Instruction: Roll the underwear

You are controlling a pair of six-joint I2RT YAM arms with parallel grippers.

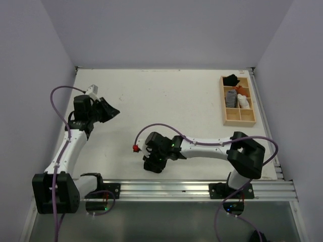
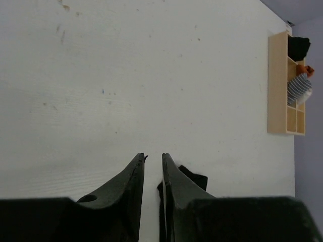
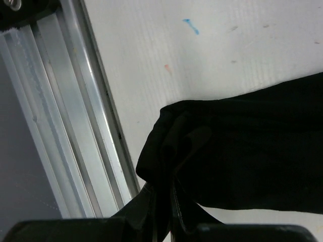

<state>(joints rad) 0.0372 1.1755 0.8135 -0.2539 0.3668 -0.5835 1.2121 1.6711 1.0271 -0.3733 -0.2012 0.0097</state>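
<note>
The black underwear [image 3: 242, 151] is a bunched, partly folded soft cloth lying on the white table close to the front rail. My right gripper [image 3: 164, 201] is shut on its near edge, with fabric pinched between the fingers. In the top view the right gripper [image 1: 151, 160] reaches left over the underwear [image 1: 153, 167], which mostly merges with it. My left gripper [image 1: 112, 112] hovers at the table's left side, far from the cloth. In the left wrist view the left gripper [image 2: 153, 159] has a narrow gap with bare table in it and holds nothing.
A wooden compartment tray [image 1: 226, 121] stands at the back right, holding a black item [image 1: 232, 79], a grey striped roll [image 1: 231, 97] and a white roll [image 1: 244, 103]. The tray also shows in the left wrist view [image 2: 275, 85]. An aluminium rail [image 3: 65, 101] runs along the front edge.
</note>
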